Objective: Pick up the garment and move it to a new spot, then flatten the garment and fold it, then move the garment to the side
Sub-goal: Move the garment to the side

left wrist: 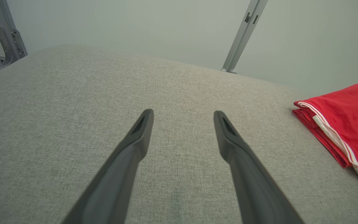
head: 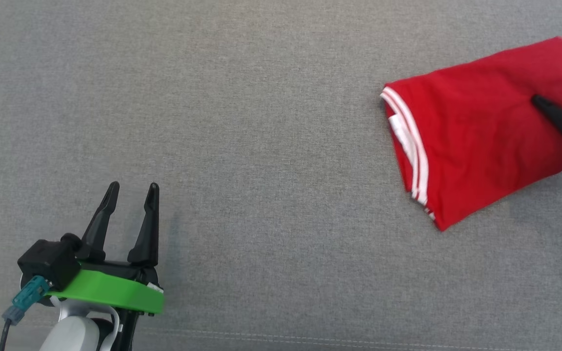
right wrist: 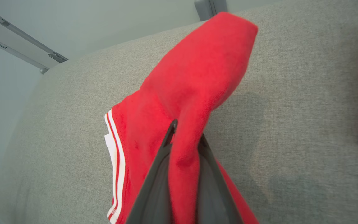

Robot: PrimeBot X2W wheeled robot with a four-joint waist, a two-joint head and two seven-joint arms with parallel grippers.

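Since the folded red garment (head: pixel 476 131) lies at the far right of the grey woven surface (head: pixel 261 122), with the right jaws pressed together on a raised pleat of its soft knit near the right-hand edge, the sideways carry looks to fall to that side. The left jaws stand spread and bare, well apart from the cloth, which lies off to their right. Its long axis runs from the white-striped hem (head: pixel 420 161), which faces left, back toward the pinch, and such limp fabric will likely sag from a single hold.
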